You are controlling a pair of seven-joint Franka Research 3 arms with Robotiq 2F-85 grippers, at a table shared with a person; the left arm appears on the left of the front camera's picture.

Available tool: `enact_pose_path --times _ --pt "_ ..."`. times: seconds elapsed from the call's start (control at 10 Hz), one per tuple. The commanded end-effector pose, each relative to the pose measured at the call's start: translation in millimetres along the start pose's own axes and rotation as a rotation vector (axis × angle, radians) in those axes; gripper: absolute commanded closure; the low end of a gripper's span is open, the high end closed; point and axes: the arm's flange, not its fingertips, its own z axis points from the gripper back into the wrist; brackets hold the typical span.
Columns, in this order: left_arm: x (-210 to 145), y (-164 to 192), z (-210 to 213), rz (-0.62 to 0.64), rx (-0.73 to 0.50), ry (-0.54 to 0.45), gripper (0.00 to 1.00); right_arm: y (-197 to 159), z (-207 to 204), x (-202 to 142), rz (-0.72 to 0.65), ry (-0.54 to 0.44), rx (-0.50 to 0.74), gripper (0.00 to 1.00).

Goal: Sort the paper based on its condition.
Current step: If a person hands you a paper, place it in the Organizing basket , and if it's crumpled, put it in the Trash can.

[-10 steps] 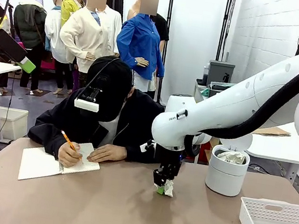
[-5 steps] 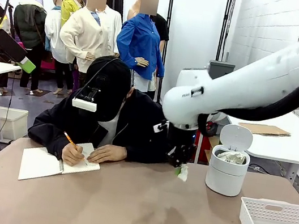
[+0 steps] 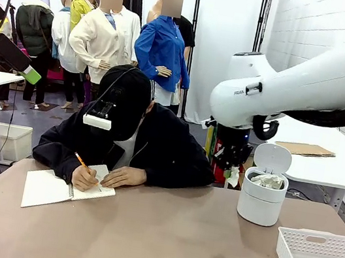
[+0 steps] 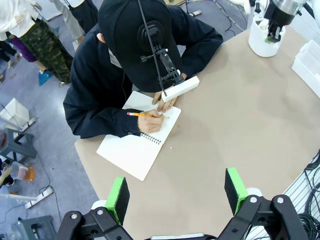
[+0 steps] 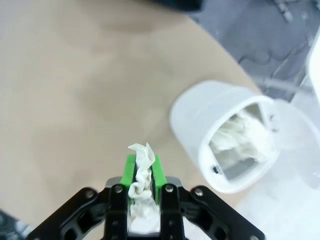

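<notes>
While "FRANKA" marks its arm, right gripper (image 5: 143,172) pinches paper (image 5: 141,165).

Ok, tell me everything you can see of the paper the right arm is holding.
The paper is a small white crumpled wad, thin and heavily creased, with a ragged tip sticking out past the fingers. It is pinched between the green pads of the right gripper, touching nothing else. In the front view it hangs in the air above the table, just beside the open white bin, which already holds crumpled paper.
</notes>
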Motion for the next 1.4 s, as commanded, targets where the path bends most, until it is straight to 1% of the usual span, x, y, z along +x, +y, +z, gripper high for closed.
enact_pose_path --times 0.0,0.1,0.4,0.6,0.9,1.3 --pt "0 1 0 0.002 -0.001 -0.001 0.00 -14 -15 -12 -0.095 -0.016 -0.099 0.84" --pt "0 1 0 0.002 -0.001 -0.001 0.00 -23 -17 -17 -0.118 -0.013 -0.151 0.84" --pt "0 1 0 0.002 -0.001 -0.001 0.00 -32 -18 -29 -0.153 0.022 -0.267 0.84" --pt "0 1 0 0.002 -0.001 -0.001 0.00 -35 -23 -26 -0.158 0.026 -0.313 0.84" --pt "0 1 0 0.002 -0.001 -0.001 0.00 -45 -27 -20 -0.186 -0.004 -0.327 0.84" --pt "0 1 0 0.002 -0.001 -0.001 0.00 -45 -27 -17 -0.177 -0.013 -0.314 0.13"
